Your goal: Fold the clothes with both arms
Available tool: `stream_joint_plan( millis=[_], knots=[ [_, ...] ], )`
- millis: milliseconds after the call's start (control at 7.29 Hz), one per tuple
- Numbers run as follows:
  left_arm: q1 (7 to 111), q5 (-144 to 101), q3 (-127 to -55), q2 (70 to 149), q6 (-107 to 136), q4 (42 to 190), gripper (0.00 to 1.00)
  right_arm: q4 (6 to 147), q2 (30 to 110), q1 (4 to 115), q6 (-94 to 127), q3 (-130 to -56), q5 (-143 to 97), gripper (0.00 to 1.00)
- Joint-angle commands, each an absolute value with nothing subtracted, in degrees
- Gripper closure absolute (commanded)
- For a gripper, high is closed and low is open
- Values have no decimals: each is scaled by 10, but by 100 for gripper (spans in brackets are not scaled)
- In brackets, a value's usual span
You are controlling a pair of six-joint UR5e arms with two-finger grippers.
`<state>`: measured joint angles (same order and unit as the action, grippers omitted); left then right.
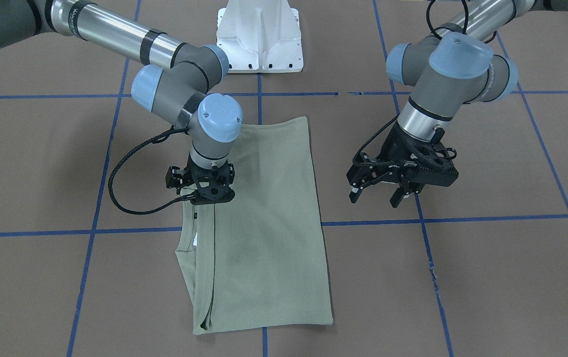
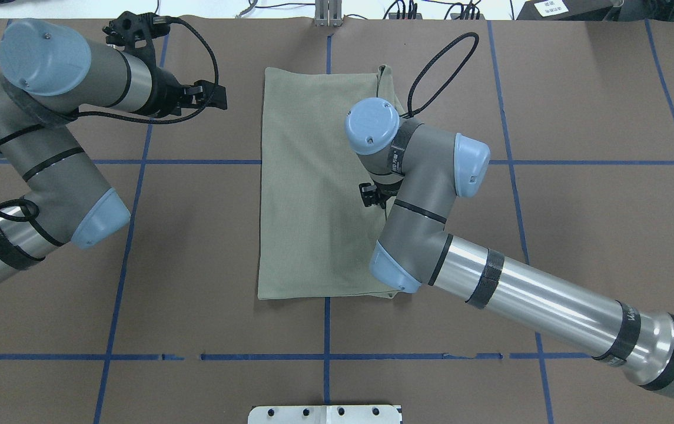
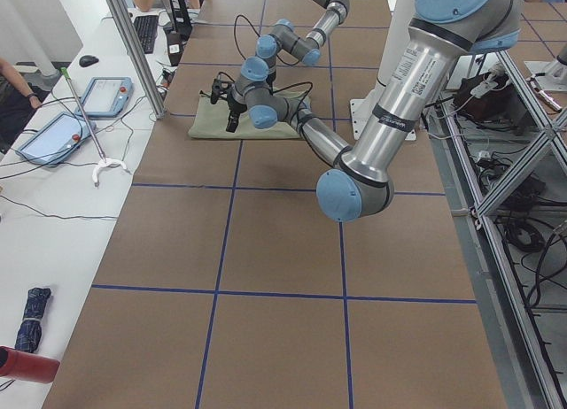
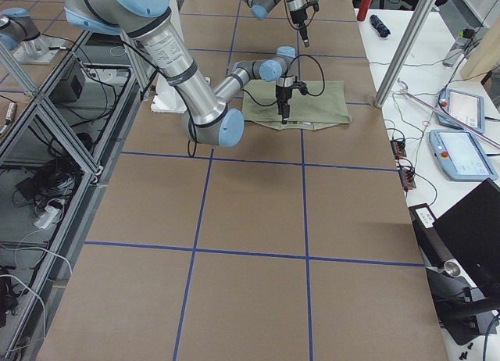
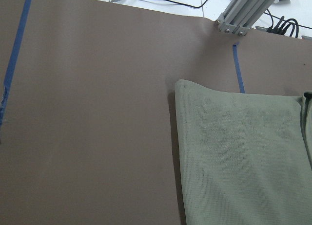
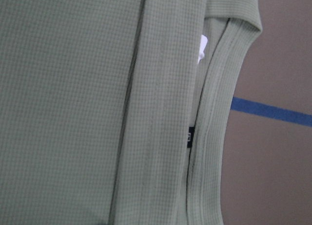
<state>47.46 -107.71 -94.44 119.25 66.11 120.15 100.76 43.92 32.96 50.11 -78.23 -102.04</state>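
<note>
No text readable, lettering (image 1: 73,21) on right arm (image 1: 115,32) blurred, dark label (image 6: 189,137) on shirt (image 6: 73,88) illegible

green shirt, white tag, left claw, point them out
green shirt (image 1: 264,223), front-facing view, middle of the folded panel
white tag (image 6: 202,48), right wrist view, its visible face inside the collar
left claw (image 1: 374,200), front-facing view, midway between its open fingertips

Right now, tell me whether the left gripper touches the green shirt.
Apart. The front-facing view shows a strip of table between the left gripper and the green shirt.
</note>
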Motion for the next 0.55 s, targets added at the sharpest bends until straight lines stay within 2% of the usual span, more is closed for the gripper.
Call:
stream_joint_plan(
  millis=[0,411],
  knots=[
    [475,-1077,-946,1193,662,1201,0,1008,446,330,501,-782,-1020,0],
    [475,-1077,-946,1194,662,1201,0,1009,449,333,497,-786,-1021,0]
  ],
)
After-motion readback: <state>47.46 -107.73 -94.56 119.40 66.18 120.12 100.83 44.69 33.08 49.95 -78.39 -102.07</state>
